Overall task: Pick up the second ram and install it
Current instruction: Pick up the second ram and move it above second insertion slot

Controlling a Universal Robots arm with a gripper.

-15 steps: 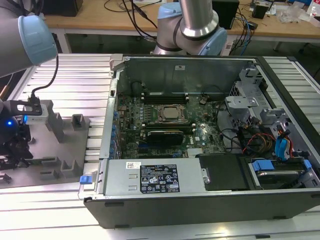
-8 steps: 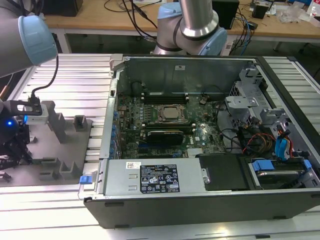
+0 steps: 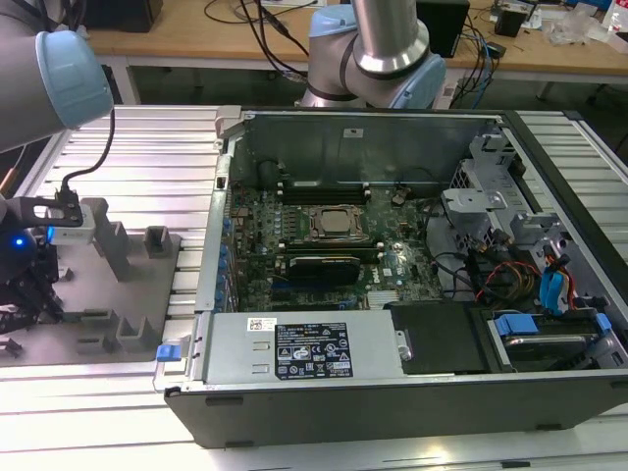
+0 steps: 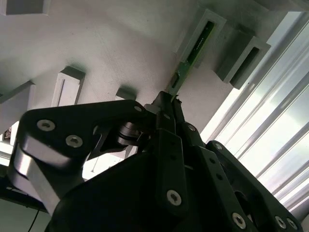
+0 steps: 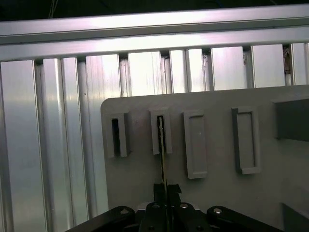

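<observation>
The pincer (image 4: 167, 102) pinches the second ram (image 4: 192, 54), its far end in the grey holder slot (image 4: 220, 23) just ahead: gripped, not yet lifted clear or installed.

The ribbed table (image 5: 63, 135) is smooth, shiny metal, the grey holder plate (image 5: 135, 193) matt plastic, the gripper (image 4: 169, 99) matt black metal, the second ram (image 4: 192, 54) green circuit board.
</observation>
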